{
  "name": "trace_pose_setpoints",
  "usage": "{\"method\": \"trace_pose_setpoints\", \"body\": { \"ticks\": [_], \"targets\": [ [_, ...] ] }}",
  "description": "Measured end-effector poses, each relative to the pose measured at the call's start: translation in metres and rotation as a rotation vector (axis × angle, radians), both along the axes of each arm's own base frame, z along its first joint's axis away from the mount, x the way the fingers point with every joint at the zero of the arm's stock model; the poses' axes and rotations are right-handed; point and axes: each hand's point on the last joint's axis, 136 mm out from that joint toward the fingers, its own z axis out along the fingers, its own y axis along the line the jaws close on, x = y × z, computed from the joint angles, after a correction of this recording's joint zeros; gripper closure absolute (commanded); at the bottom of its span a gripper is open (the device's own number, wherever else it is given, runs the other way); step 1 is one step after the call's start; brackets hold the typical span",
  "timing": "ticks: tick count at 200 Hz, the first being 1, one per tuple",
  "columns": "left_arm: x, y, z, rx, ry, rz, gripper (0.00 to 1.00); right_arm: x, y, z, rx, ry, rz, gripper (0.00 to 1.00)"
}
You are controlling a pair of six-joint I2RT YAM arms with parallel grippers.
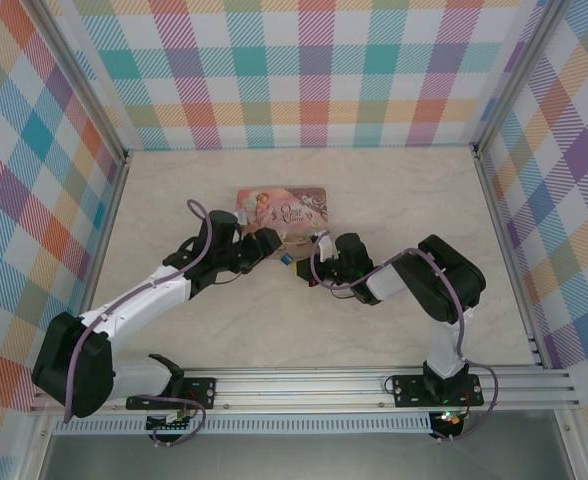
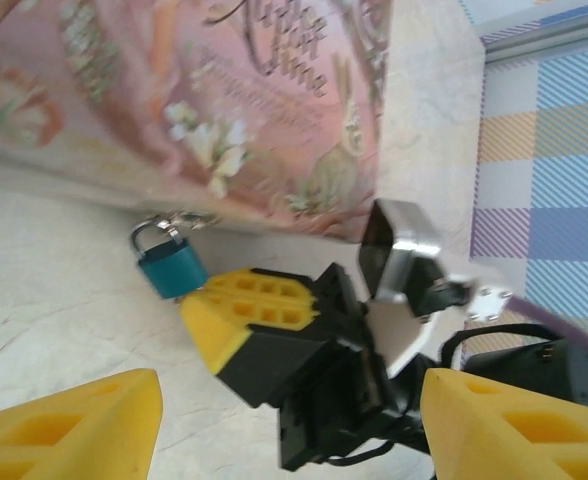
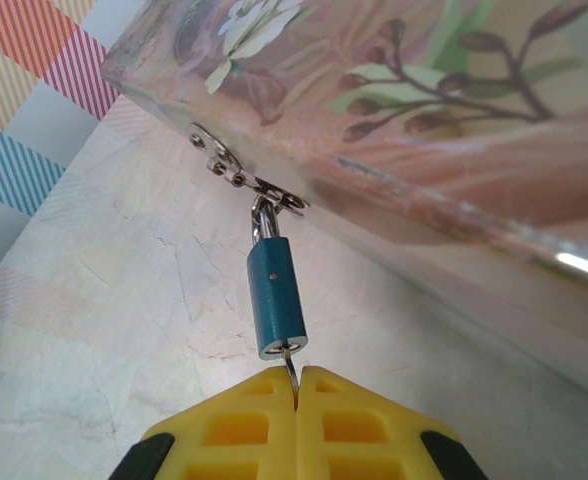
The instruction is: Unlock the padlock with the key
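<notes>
Teal padlock (image 3: 275, 298) on the tin's (image 3: 424, 120) hasp (image 3: 236, 172); key (image 3: 291, 366) in its base, pinched by the right gripper (image 3: 297, 380)

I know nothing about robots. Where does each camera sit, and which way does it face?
Top external: above and behind, looking down at the table; left arm and right arm show.
Left wrist: on the left arm, facing the padlock; the left tool shows, open.
Right wrist: on the right arm, facing the tin; the right tool pinches the key.
Shared: both wrist views show padlock and tin.
</notes>
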Motion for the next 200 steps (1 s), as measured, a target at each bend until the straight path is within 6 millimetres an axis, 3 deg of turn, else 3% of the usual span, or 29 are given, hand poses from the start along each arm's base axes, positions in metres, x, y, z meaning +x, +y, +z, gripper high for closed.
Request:
{"method": "trace_pose_setpoints", "body": {
  "ticks": [28, 45, 115, 160, 200],
  "targets": [
    [-0.013, 0.007, -0.033, -0.011, 0.061, 0.031, 0.37, -0.007, 0.004, 0.007, 0.017, 0.063, -0.008, 1.0],
    [-0.016, 0.01, -0.044, -0.032, 0.077, 0.054, 0.39, -0.011, 0.007, 0.008, 0.028, 0.106, -0.013, 1.0],
    [-0.005, 0.009, -0.041, -0.147, 0.018, 0.131, 0.49, -0.013, 0.017, 0.013, 0.054, 0.257, -0.049, 1.0],
    [0.002, 0.005, -0.062, -0.183, 0.062, 0.168, 0.55, -0.013, 0.019, 0.015, 0.061, 0.312, -0.06, 1.0],
    [0.006, -0.002, -0.067, -0.206, 0.068, 0.173, 0.6, -0.013, 0.02, 0.016, 0.061, 0.33, -0.067, 1.0]
  ]
}}
